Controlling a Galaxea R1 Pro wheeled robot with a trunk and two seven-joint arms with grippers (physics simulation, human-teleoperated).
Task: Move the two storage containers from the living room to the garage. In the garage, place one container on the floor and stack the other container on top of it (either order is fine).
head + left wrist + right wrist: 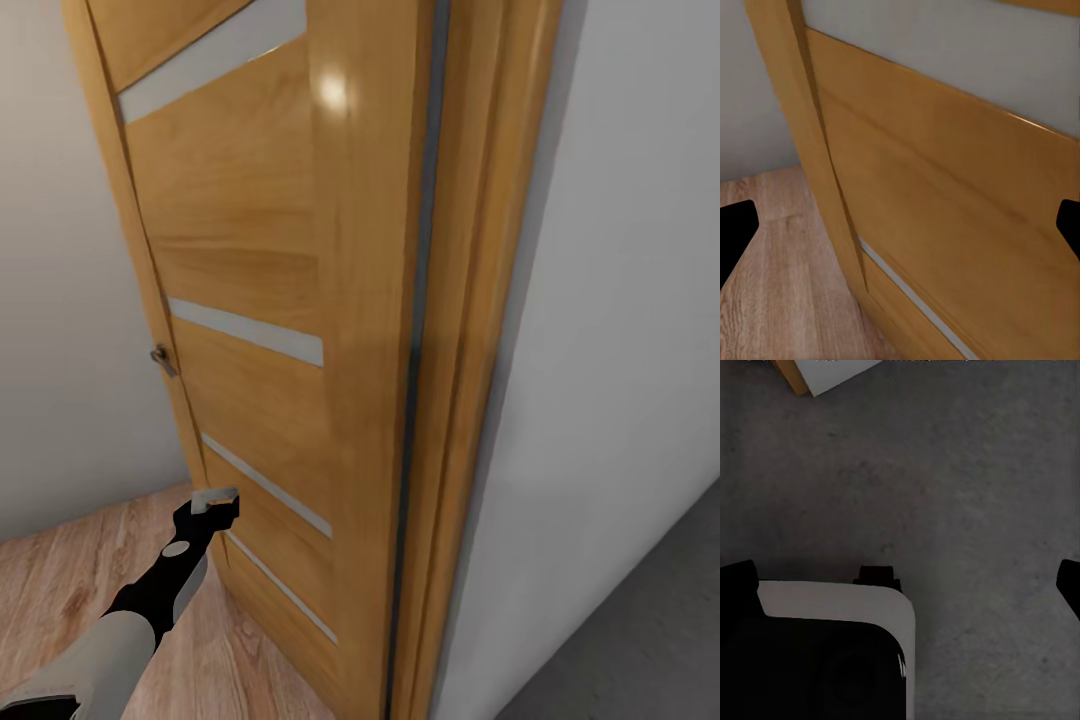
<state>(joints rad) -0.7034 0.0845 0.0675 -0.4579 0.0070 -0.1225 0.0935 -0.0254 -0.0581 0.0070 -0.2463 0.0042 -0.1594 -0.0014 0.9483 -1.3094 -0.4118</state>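
Left gripper (212, 505): fingers spread wide, empty, just beside wooden door (270, 250) with pale glass strips. Right gripper (900, 581): spread wide, empty, above the floor (967, 495), dark grey concrete. Wood-plank flooring (60, 580) beneath left arm.

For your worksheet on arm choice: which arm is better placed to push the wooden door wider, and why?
Probably left: the left gripper is open, right by the wooden door. The right gripper's fingers point at grey floor.

one wooden door (270, 300), one door handle (162, 358)

Head, left wrist—both close on door (260, 300).
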